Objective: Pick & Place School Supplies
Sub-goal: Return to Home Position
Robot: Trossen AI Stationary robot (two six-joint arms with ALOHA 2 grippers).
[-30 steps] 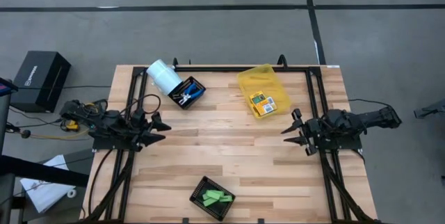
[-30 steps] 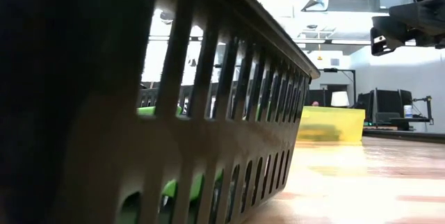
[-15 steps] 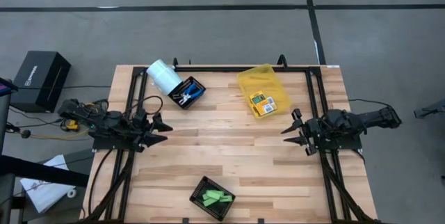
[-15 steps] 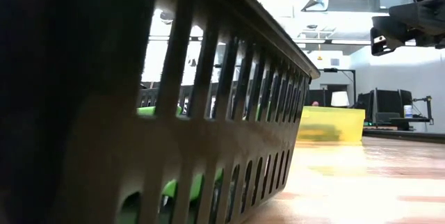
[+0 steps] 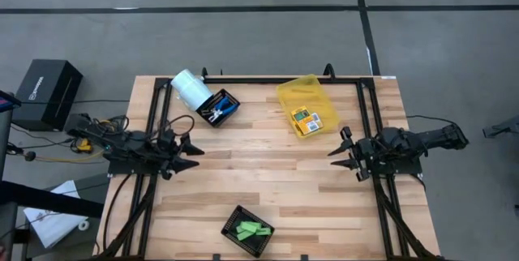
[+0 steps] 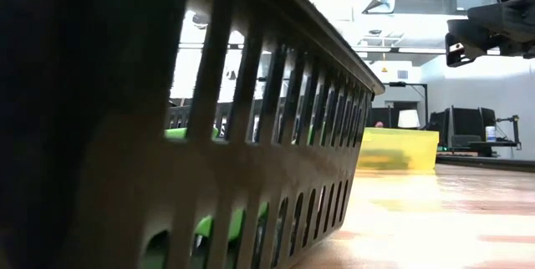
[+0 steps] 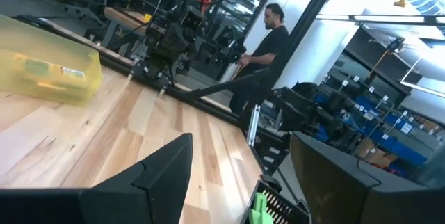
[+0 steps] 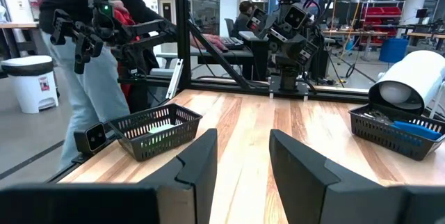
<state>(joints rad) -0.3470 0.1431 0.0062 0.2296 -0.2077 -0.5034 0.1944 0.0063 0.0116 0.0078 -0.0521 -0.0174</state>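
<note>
1. Left gripper (image 5: 185, 149): fingers apart, empty, over the left of the table (image 5: 268, 180). Right gripper (image 5: 344, 152): apart, empty, opposite.
2. Green erasers (image 5: 251, 230) lie in black tray (image 5: 231, 218) between arms, slightly nearer left.
3. Judgement: nothing loose; retreat only.

Two black trays (image 5: 223, 95), one yellow bin (image 5: 298, 95), one cylinder (image 5: 189, 88)

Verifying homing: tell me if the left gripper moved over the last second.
Yes. The left gripper slid toward the middle of the table, away from the frame rail.
</note>
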